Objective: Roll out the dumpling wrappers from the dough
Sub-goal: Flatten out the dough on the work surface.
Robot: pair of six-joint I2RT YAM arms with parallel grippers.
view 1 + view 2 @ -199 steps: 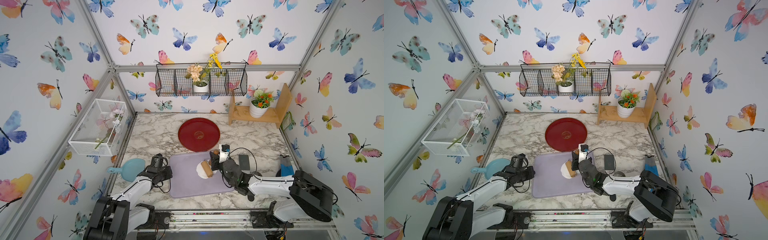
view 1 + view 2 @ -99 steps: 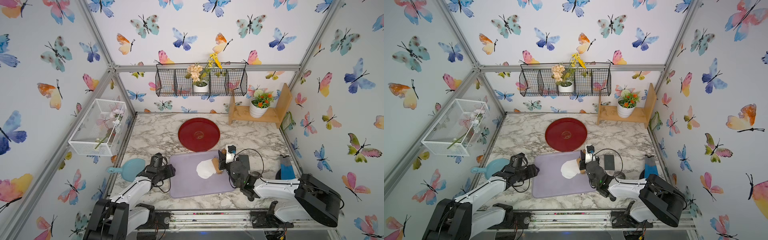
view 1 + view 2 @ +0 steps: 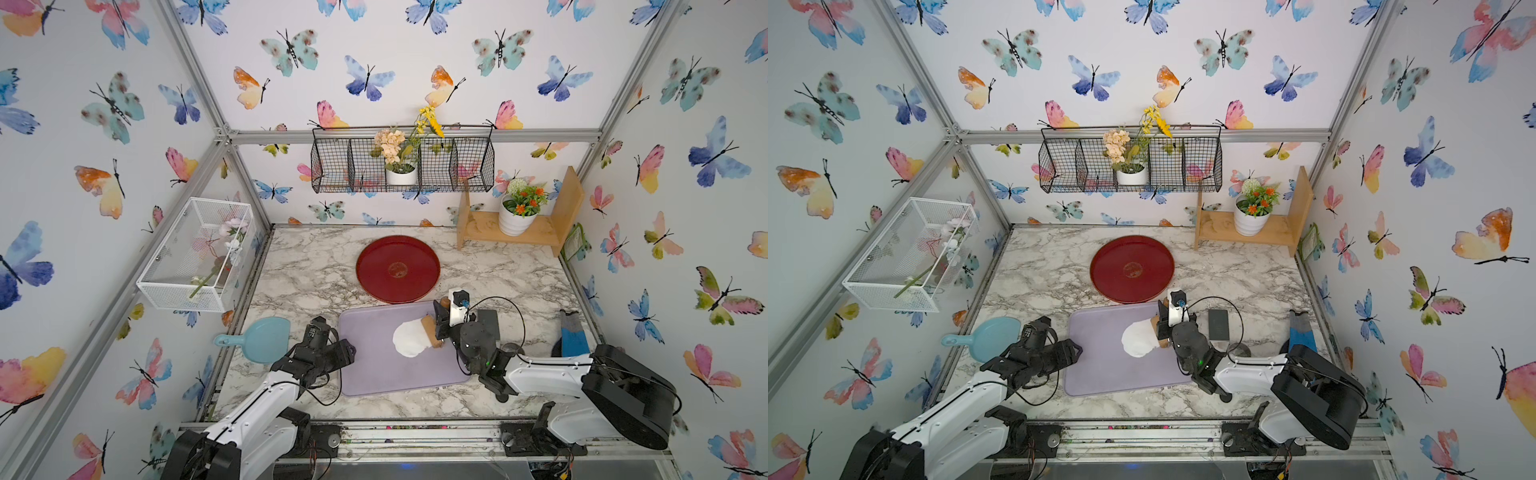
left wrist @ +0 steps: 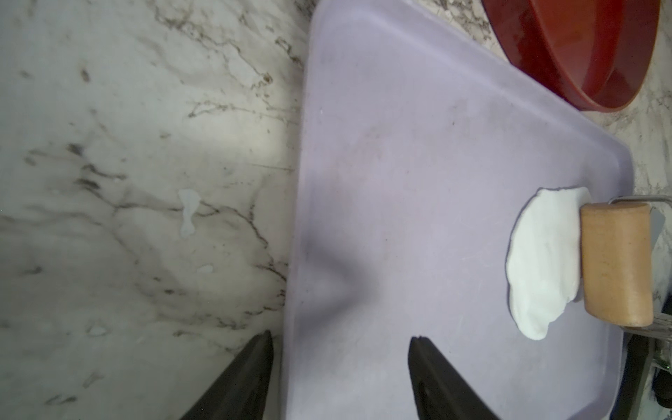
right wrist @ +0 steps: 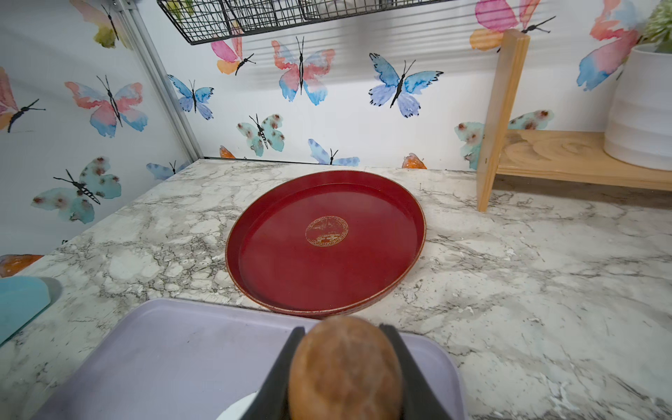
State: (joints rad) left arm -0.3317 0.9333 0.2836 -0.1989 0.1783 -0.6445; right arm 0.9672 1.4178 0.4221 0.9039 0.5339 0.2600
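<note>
The dough lies flattened and irregular on the right half of the purple mat. A wooden roller's barrel rests on the dough's right edge. My right gripper is shut on the roller's brown handle. At the mat's left edge my left gripper stands open and empty, one finger over the marble and one over the mat. No dumpling wrappers are in view.
A round red tray sits just behind the mat. A blue scoop lies to the left, a black slab to the right. A wooden shelf with a flower pot stands at the back right.
My left gripper has opened from shut. My right gripper has drawn the roller rightward across the dough to its right edge, and the dough lies flatter.
</note>
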